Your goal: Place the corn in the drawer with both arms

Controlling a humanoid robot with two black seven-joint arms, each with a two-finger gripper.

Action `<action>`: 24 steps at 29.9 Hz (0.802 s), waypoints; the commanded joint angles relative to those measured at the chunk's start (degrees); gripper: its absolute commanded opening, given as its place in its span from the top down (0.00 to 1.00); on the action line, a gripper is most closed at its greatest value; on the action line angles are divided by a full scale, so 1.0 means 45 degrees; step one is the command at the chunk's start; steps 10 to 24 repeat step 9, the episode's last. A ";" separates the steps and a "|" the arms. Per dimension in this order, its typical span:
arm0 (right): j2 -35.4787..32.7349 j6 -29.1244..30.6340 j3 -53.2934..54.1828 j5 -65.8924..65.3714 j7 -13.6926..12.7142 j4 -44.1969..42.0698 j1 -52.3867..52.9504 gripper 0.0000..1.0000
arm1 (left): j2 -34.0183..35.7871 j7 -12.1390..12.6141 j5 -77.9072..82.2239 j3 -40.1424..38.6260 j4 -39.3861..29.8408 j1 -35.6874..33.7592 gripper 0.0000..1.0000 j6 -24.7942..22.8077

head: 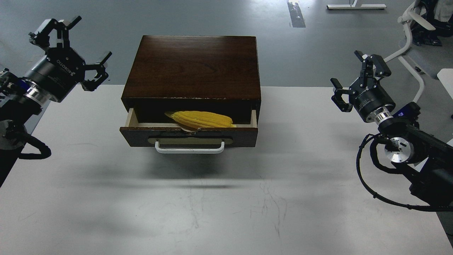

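The yellow corn [200,119] lies lengthwise inside the drawer [188,136], which is pulled partly out of the dark brown wooden box [193,67]. Its white bar handle [189,149] faces me. My left gripper [72,42] is open and empty, raised at the far left of the table, left of the box. My right gripper [354,79] is open and empty, raised at the far right of the table, well right of the box.
The white table [226,198] stretches toward me in front of the drawer. Chair legs with castors [410,32] stand on the grey floor beyond the right edge. A cable [368,177] loops from my right arm.
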 commanded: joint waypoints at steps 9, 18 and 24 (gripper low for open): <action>0.0366 0.0172 -0.0064 -0.0039 0.0000 0.0058 -0.0088 0.00 | -0.0819 0.0000 -0.0007 -0.0428 0.0687 0.0442 0.01 -0.0019; 0.0366 0.0172 -0.0064 -0.0039 0.0000 0.0058 -0.0088 0.00 | -0.0819 0.0000 -0.0007 -0.0428 0.0687 0.0442 0.01 -0.0019; 0.0366 0.0172 -0.0064 -0.0039 0.0000 0.0058 -0.0088 0.00 | -0.0819 0.0000 -0.0007 -0.0428 0.0687 0.0442 0.01 -0.0019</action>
